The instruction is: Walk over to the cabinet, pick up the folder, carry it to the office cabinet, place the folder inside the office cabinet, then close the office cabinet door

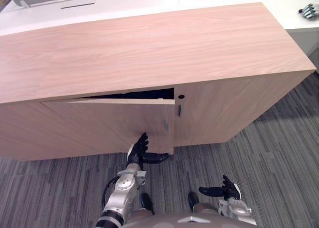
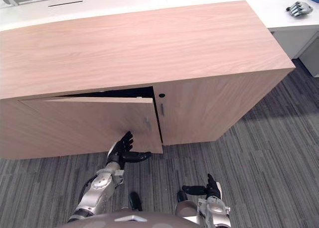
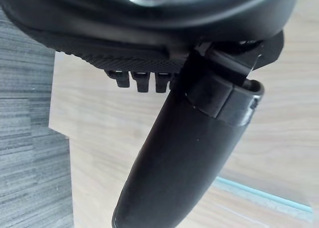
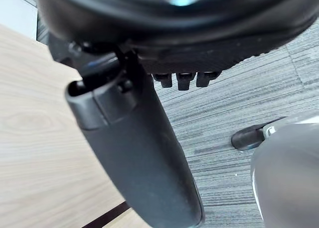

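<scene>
The long light-wood office cabinet [image 1: 149,44] stands in front of me. Its left door [image 1: 99,126] is slightly ajar, with a thin dark gap along its top edge. My left hand [image 1: 138,151] is open, its straight fingers up against the lower free corner of that door and its thumb pointing right. In the left wrist view the thumb [image 3: 184,153] lies across the door's wood face [image 3: 99,138]. My right hand [image 1: 227,189] hangs low over the carpet, open and holding nothing, apart from the cabinet.
The cabinet's right door [image 1: 214,113] is closed, with a small handle [image 1: 180,110] by the seam. Behind runs a white counter [image 1: 149,1] with a spare grey robot hand [image 1: 310,10] lying at its far right. Grey striped carpet [image 1: 279,153] spreads to the right.
</scene>
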Robot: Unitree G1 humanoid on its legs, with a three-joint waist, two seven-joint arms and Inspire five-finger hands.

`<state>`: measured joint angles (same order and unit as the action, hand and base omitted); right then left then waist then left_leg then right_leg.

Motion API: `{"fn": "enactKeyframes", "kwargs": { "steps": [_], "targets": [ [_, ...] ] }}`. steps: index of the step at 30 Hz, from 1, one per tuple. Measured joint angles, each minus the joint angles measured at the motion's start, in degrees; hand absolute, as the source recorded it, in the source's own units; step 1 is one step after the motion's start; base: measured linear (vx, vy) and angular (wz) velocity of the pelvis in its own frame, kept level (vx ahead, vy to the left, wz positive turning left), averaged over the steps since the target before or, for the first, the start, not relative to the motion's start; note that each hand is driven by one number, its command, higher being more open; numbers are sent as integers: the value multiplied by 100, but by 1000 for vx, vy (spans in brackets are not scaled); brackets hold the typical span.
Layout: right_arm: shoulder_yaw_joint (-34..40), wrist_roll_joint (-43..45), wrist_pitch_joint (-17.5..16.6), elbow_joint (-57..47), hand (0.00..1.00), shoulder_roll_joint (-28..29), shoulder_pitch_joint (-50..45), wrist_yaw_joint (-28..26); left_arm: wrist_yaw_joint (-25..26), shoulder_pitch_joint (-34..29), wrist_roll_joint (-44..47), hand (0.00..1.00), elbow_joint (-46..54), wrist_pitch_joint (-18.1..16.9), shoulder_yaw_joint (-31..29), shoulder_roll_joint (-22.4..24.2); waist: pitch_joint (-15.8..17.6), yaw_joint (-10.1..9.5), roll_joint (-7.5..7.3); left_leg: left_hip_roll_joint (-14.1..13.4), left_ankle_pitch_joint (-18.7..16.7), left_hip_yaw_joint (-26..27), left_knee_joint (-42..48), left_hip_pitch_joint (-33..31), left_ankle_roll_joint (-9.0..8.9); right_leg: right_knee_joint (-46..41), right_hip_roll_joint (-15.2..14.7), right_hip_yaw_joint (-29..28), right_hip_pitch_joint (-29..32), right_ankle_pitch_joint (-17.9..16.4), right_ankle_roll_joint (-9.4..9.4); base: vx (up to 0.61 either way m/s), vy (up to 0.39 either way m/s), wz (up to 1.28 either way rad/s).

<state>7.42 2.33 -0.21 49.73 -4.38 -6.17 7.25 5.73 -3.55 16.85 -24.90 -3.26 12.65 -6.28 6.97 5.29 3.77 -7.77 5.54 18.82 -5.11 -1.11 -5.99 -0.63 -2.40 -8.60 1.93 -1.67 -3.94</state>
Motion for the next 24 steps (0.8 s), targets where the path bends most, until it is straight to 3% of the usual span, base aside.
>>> {"fn": "enactKeyframes", "kwargs": {
  "steps": [17,24],
  "targets": [
    [35,25,13,401,100,42,119,47,-259,-407,-190,100,-492,-51,-191,-18,-150,-68,-145,9,26,-5,-2,41,35,208,-25,55,-132,123,-36,-13,4,-1],
    [43,233,14,638,100,35,154,40,-364,-445,-665,100,-2036,-21,-855,-15,-195,-165,-207,11,28,-76,-30,171,39,224,-33,133,-300,116,-38,-38,6,5]
  ]
}}
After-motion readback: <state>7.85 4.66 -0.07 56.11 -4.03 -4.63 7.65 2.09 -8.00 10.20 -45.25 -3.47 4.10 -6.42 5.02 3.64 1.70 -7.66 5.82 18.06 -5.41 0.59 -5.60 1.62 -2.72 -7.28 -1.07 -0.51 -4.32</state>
